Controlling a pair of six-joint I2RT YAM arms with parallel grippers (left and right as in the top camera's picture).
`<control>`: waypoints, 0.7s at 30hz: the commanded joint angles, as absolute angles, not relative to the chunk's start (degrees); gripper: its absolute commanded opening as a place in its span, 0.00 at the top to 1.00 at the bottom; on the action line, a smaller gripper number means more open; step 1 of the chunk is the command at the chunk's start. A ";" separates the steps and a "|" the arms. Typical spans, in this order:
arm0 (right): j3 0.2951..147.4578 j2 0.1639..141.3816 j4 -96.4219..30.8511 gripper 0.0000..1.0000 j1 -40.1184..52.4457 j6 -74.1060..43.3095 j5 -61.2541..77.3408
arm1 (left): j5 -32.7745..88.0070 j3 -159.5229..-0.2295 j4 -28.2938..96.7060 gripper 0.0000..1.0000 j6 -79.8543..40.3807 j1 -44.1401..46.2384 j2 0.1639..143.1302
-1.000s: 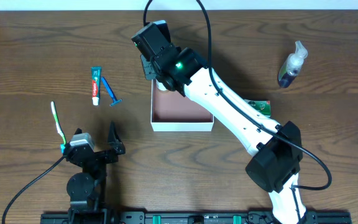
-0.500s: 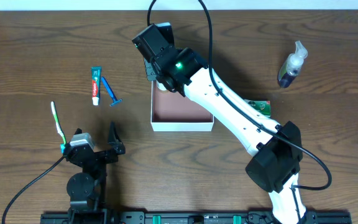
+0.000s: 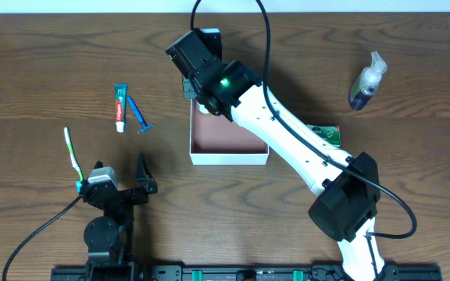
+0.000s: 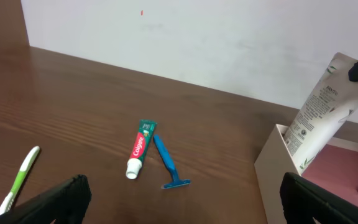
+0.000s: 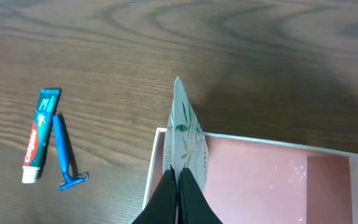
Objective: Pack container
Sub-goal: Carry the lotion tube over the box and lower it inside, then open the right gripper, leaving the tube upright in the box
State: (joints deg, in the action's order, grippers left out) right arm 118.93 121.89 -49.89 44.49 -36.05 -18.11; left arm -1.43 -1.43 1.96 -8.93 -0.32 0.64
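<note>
Since the earlier frame: slight drift of the right hand (image 5: 179, 183) toward 1 o'clock, jaws now pinched fully onto the upper end of the white tube (image 5: 186, 134). Hold that pinch firm; tilt the tube down toward 4 o'clock, away from the wall, then lower until flat on the floor before letting go. Avoid dragging against the rim, likely to shove the light box. Left hand (image 4: 185, 202) spread wide, holding nothing, parked at 7 o'clock. Container (image 3: 229, 159) at worktop (image 3: 45, 62) centre: square, shallow, open-topped, white walls, reddish-brown floor, bare except for the tube's lower end propped in the 11 o'clock corner.
</note>
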 commanded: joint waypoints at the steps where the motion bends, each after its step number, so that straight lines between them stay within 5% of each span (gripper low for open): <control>1: 119.96 122.17 -49.45 0.99 44.88 -39.22 -20.38 | -1.72 -0.23 4.08 0.02 -8.16 -0.62 0.60; 11: 119.96 122.17 -49.30 0.98 44.93 -40.47 -20.38 | -1.72 -0.23 4.08 0.02 -8.16 -0.62 0.60; 16: 119.96 122.17 -48.82 0.45 44.93 -38.61 -20.36 | -1.72 -0.23 4.08 0.02 -8.16 -0.62 0.60; 21: 121.34 122.13 -48.77 0.28 44.93 -35.77 -18.68 | -1.69 -0.23 4.08 0.02 -8.16 -0.62 0.60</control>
